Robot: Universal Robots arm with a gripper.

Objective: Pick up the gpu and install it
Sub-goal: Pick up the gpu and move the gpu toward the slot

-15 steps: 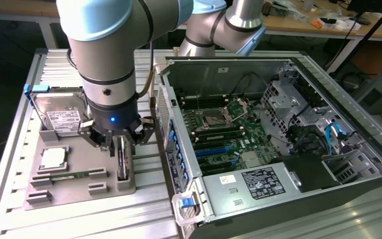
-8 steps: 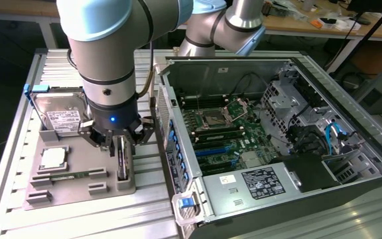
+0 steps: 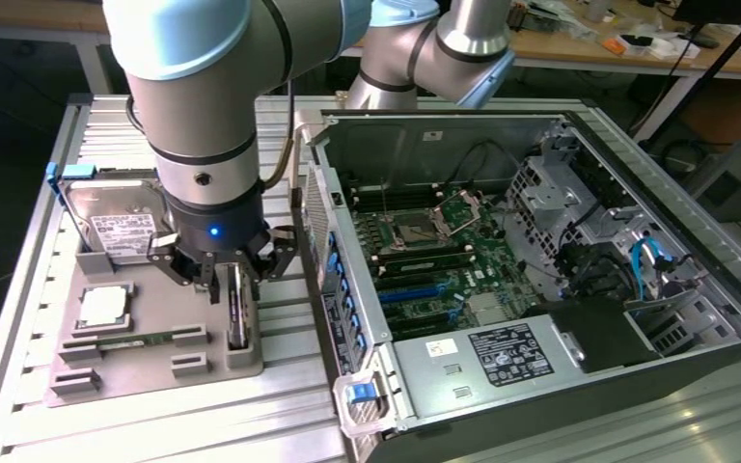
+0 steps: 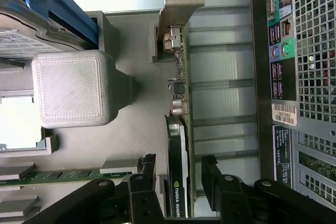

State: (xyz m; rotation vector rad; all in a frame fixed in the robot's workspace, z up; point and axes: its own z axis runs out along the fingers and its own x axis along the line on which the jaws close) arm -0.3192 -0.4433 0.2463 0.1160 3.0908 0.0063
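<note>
- end effector (image 3: 233, 275) (image 4: 178, 165): jaws wide, one finger on either side of the gpu, neither touching it.
- gpu (image 3: 238, 323) (image 4: 177, 145): on edge in the grey holder tray (image 3: 209, 365).
- holder tray: on the slatted worktop (image 3: 36, 410), beside the open computer case (image 3: 628, 357).
- hard drive (image 3: 120, 227): upright in the same tray.

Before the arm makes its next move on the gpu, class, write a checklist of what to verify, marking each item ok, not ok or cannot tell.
1. The gripper is open: ok; its fingers stand apart.
2. It straddles the thin dark gpu card with the silvery bracket: ok; the card's edge lies between the fingers.
3. Card clamped: not ok; a gap shows on each side.
4. Card standing on edge in the grey plastic holder: ok.
5. The silver computer case is open, with the green motherboard exposed: ok.
6. The blue expansion slots are free of obstruction: cannot tell.
</note>
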